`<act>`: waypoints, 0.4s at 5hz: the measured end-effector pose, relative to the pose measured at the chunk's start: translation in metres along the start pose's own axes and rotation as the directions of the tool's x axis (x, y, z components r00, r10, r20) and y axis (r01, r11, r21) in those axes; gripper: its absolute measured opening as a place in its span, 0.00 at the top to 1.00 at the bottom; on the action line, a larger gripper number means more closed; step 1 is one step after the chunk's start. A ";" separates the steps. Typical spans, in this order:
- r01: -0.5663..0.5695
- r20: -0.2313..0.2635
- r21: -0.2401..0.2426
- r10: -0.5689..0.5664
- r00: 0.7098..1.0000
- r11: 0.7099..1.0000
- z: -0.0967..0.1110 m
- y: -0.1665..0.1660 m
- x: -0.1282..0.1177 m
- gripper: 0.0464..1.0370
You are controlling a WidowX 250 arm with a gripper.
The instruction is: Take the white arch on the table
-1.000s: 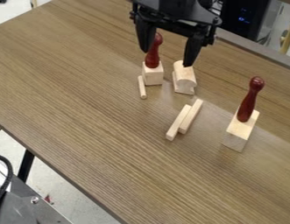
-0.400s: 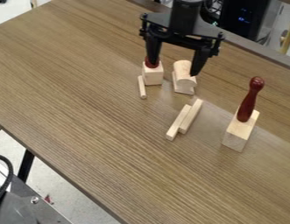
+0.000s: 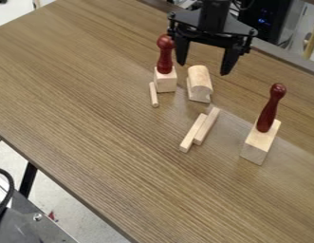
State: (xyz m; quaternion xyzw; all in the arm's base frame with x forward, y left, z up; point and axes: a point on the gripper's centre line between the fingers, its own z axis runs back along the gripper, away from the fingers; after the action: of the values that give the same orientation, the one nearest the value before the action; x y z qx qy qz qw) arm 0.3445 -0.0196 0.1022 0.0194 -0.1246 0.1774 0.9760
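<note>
"Since the table (image 3: 89, 118) has its pieces set out in such a loose cluster, why is the gripper (image 3: 203, 69) hanging over the far part of it, fingers spread?"

"Probably so a piece can fit between them. They pinch nothing, and that wide stance suits a straight drop and close."

"What stands around it?"

"Biggest is the long block (image 3: 256, 143) at the right, a dark red pin (image 3: 268, 114) standing on top. It looks safely out of the way. The smaller block (image 3: 165, 82), under the other red pin (image 3: 164, 55), is the worry: a finger coming down carelessly could topple that pin."

"And the white arch (image 3: 199, 84)?"

"Just right of that smaller block, resting on the table near the gripper. I'd call it cream, honestly: bare pale wood, a smooth rounded back above a flatter foot, with a notch along the side. I can't tell whether any opening runs through it. The rounded back could slip if gripped too high."

"The little bits?"

"Two slim sticks (image 3: 207, 126) side by side, nearer the camera, ends offset, and a thin rod (image 3: 154, 94) beside the smaller block. I'd leave those alone."
</note>
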 end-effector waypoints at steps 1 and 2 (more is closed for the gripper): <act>-0.001 0.018 -0.001 0.001 1.000 1.000 -0.008 -0.004 0.012 0.04; -0.005 0.018 0.007 0.005 1.000 1.000 -0.021 -0.005 0.022 0.04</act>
State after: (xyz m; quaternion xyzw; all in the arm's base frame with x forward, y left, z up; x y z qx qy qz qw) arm 0.3717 -0.0151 0.0872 0.0240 -0.1328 0.1802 0.9743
